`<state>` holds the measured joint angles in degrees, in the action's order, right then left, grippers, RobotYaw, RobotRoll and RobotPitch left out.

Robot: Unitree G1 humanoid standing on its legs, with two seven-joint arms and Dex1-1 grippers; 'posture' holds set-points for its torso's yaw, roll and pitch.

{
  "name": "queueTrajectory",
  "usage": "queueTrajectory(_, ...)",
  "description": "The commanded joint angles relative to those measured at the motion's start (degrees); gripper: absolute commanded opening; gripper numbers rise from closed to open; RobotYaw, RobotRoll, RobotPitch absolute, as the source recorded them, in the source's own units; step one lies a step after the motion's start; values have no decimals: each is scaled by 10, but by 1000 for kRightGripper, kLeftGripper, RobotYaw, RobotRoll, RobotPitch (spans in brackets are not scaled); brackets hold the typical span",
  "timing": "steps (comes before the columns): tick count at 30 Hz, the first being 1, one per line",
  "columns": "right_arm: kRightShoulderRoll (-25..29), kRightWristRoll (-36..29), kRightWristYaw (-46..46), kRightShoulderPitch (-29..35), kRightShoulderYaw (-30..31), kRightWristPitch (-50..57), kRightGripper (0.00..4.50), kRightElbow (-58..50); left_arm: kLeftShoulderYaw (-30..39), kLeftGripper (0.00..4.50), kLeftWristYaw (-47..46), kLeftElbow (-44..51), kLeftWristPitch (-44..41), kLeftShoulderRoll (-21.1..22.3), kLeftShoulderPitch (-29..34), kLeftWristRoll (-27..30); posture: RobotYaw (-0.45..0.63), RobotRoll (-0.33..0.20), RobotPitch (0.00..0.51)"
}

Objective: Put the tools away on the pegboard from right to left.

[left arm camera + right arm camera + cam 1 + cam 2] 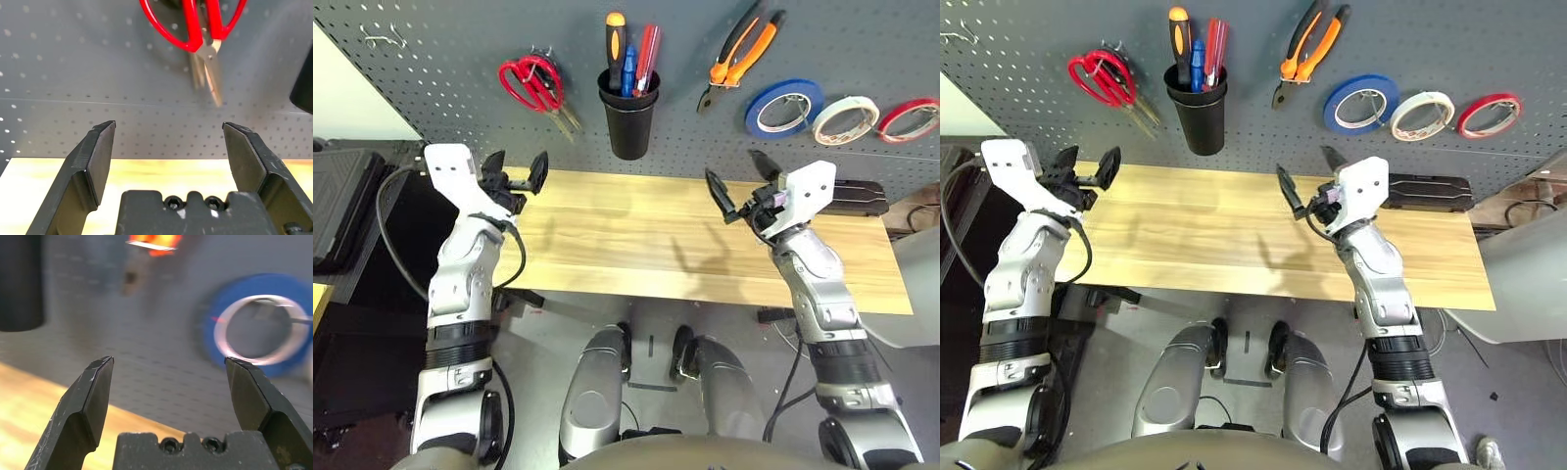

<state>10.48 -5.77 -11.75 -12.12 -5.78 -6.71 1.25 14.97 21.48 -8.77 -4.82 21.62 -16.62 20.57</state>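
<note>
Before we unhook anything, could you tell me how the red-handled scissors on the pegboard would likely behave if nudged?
The red-handled scissors hang by their handle loops on the pegboard, blades down, so they would probably swing. They look rigid, and the glossy handles may be slippery.

On the dark grey pegboard (460, 59), dotted with a grid of pale holes, you see red-handled scissors (530, 83) left of the black cup (628, 122), which holds an orange-and-black screwdriver (616, 49) beside blue and red handles. Right of the cup you have orange-and-black pliers (740, 54), then a blue tape roll (784, 108), a whitish tape roll (845, 118) and a red tape roll (908, 119). Below the pegboard, the table (636, 245) is pale streaked wood.
</note>
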Motion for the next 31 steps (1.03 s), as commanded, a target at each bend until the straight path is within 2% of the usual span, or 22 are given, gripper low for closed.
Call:
queueTrajectory(1,0,20,61,13,-41,-26,4500,36,14,4458,21,-58,55,13,4,-17,65,0,129)
queueTrajectory(9,12,32,130,1,-91,-67,4500,106,48,4458,25,-208,170,41,-30,-32,31,0,118)
queueTrajectory(13,23,27,137,-5,-104,-94,4500,143,67,4458,27,-242,201,51,-33,-27,24,0,123)
queueTrajectory(23,42,13,125,-31,-116,-141,4500,214,68,4458,58,-203,195,43,5,-7,37,0,146)
queueTrajectory(31,48,10,123,-46,-114,-151,4500,240,68,4458,58,-215,197,43,-1,-13,50,0,143)
